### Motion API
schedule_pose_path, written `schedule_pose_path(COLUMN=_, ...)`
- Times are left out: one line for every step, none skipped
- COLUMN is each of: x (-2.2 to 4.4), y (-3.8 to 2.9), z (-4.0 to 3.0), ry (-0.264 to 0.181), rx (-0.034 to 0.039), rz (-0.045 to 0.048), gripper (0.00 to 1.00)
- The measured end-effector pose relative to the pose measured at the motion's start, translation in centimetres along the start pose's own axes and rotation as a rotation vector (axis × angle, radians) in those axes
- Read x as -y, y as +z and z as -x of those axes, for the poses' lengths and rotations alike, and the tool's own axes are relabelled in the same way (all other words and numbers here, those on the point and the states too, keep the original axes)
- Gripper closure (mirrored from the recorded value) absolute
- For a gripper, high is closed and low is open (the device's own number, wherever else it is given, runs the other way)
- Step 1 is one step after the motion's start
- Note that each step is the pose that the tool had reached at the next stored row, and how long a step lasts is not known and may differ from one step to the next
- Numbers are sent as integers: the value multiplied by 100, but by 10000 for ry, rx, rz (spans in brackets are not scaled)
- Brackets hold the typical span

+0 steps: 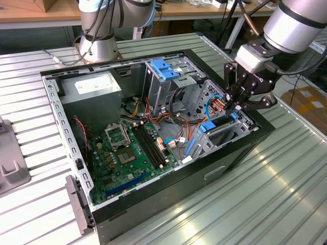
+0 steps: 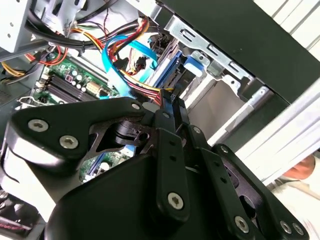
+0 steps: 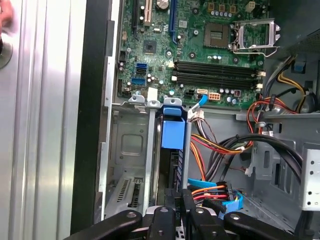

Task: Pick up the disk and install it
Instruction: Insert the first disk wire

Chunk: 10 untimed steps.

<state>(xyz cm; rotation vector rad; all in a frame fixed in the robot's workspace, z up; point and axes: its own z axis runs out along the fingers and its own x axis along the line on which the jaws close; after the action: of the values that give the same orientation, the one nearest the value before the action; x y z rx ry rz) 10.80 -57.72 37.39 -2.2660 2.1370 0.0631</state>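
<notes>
The disk (image 1: pixel 208 126), a dark drive with bright blue rails, stands on edge in the drive bay at the front corner of the open computer case (image 1: pixel 153 214), on the exterior view's right. My gripper (image 1: pixel 236 108) reaches down from above and is shut beside the disk's end. In the first wrist view the black fingers (image 3: pixel 170 212) are closed together at the near end of the disk (image 3: pixel 173 134), whose blue end tab points toward the motherboard. In the second wrist view the gripper (image 2: pixel 167 102) closes just before the blue tab of the disk (image 2: pixel 196 61).
Orange, red and blue cables (image 1: pixel 214 99) crowd the bay beside the gripper. A light-blue bracket (image 1: pixel 166 69) tops the grey metal cage behind. The motherboard (image 1: pixel 127 153) and power supply (image 1: pixel 92 87) fill the case. A second arm's base (image 1: pixel 97 41) stands behind on the ribbed table (image 1: pixel 286 194).
</notes>
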Motion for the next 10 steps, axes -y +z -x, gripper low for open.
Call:
schedule_pose_path(x=0, y=-46, z=2, ry=-1, rx=0, rz=0, gripper=82)
schedule_pose_path(x=0, y=-48, z=2, ry=-1, rx=12, rz=-1, gripper=82)
schedule_pose_path(x=0, y=-48, z=2, ry=0, rx=13, rz=-1, gripper=82)
schedule_pose_path(x=0, y=-48, z=3, ry=0, rx=14, rz=-1, gripper=82)
schedule_pose_path(x=0, y=-49, z=3, ry=0, rx=17, rz=-1, gripper=82)
schedule_pose_path(x=0, y=-49, z=2, ry=-1, rx=22, rz=-1, gripper=82)
schedule_pose_path(x=0, y=-47, z=2, ry=-1, rx=22, rz=-1, gripper=82)
schedule_pose_path(x=0, y=-45, z=2, ry=-1, rx=23, rz=-1, gripper=82)
schedule_pose_path(x=0, y=-44, z=2, ry=0, rx=22, rz=-1, gripper=82)
schedule_pose_path(x=0, y=-43, z=2, ry=-1, rx=22, rz=-1, gripper=82)
